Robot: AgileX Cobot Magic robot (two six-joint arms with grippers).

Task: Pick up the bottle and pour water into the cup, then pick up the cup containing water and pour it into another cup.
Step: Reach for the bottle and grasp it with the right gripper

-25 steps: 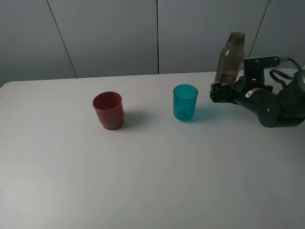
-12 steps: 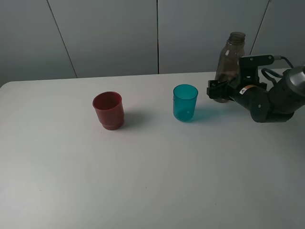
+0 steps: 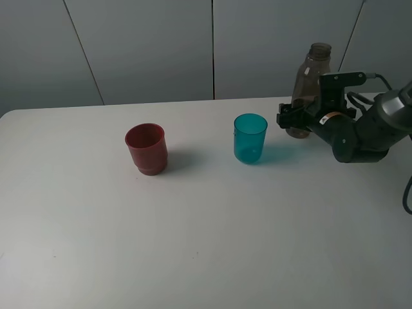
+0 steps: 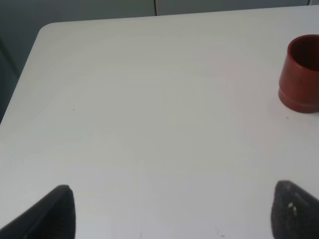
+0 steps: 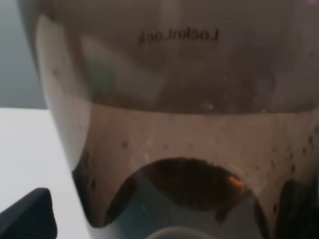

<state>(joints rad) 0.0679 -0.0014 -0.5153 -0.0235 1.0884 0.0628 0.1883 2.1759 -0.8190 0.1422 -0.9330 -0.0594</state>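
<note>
The smoky grey-brown bottle (image 3: 310, 80) stands upright at the table's back right, with some water in its lower part. My right gripper (image 3: 293, 122) is open at the bottle's base, its jaws on either side. In the right wrist view the bottle (image 5: 174, 124) fills the frame, with one dark fingertip (image 5: 27, 216) beside it. The teal translucent cup (image 3: 250, 138) stands just left of that gripper. The dark-red cup (image 3: 147, 149) stands further left and shows in the left wrist view as the red cup (image 4: 301, 74). My left gripper (image 4: 174, 214) is open over bare table, well short of the red cup.
The white table (image 3: 206, 244) has a rounded far-left corner (image 4: 47, 30). Grey wall panels rise right behind the bottle. The right arm's body (image 3: 360, 132) lies low over the table's right side.
My right gripper has slid left and toward the back, from in front of the bottle to around its base. The cups and the bottle have not moved.
</note>
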